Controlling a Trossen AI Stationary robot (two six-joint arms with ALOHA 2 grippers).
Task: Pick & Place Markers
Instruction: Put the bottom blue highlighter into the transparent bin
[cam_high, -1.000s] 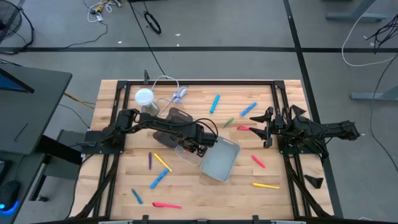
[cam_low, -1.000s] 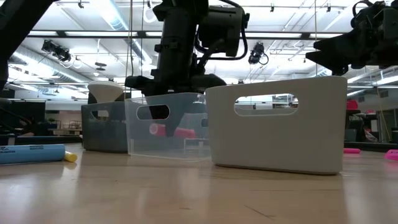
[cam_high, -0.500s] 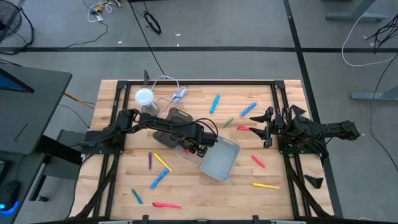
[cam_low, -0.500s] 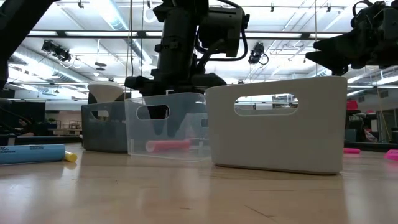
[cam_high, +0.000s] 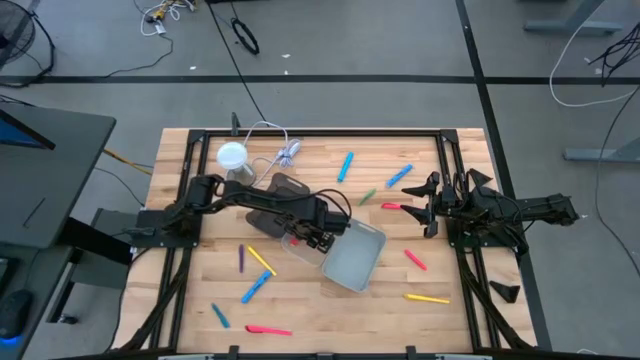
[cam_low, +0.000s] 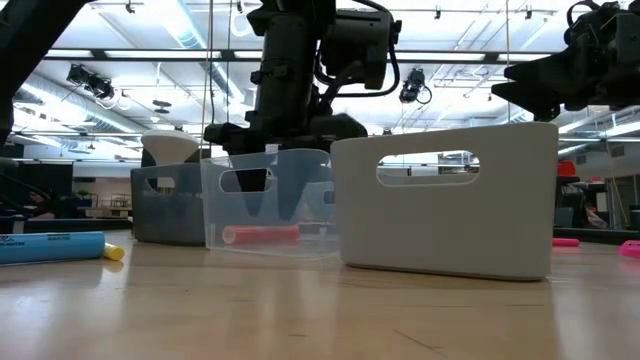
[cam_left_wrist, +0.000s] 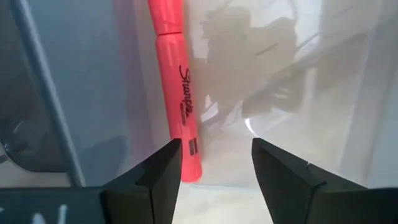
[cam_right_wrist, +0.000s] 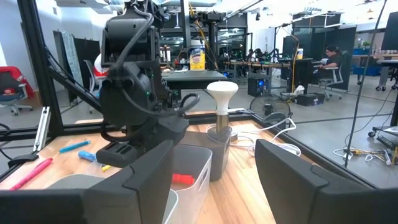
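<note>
The left pincer (cam_left_wrist: 214, 165) hangs partly open and empty over the clear bin (cam_low: 268, 200), where a pink marker (cam_left_wrist: 177, 87) lies flat. The right pincer (cam_high: 428, 208) waits open at the tabletop's (cam_high: 320, 305) right, holding nothing. Other markers (cam_high: 256, 287) lie scattered around.

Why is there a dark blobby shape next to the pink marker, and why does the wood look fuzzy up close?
Left wrist view: the dark shape beside the pink marker is a shadow on the clear bin's pale floor, with a small bright glare spot nearby. Low view: the nearest part of the table is out of focus, too close to the camera.
</note>
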